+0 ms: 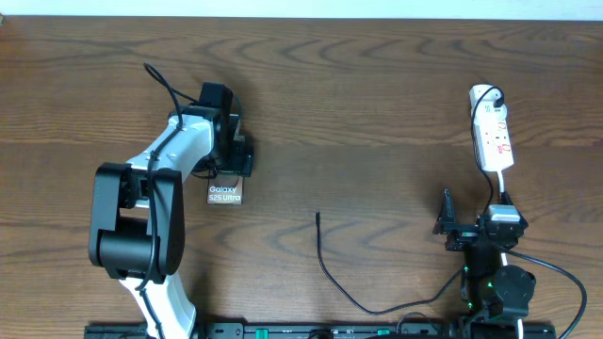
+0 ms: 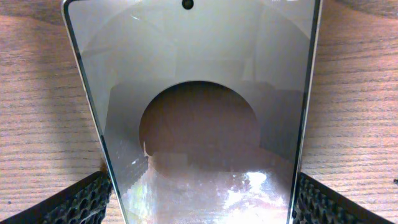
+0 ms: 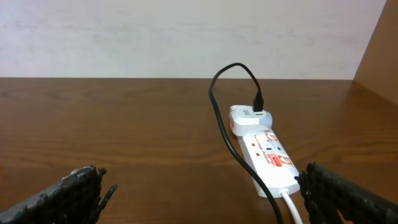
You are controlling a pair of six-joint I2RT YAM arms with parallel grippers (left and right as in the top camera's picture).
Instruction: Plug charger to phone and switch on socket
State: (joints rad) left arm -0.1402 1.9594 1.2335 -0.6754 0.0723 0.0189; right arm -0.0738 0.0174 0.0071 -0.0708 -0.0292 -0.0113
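My left claw point(image 2: 202, 190) clamps the phone point(image 2: 199, 81) to steady it; right claw point(image 3: 211, 193), apart, faces socket point(image 3: 267, 155) at twelve.

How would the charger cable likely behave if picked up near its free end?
Probably floppy: the charger lies in loose curves, so it should droop. It looks thin and is likely light; its plug tip may swing.

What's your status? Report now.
Left gripper, jaws shut on phone. Right gripper, jaws open, empty, facing socket. Charger tip loose on table, not in phone. Charger cable between them.
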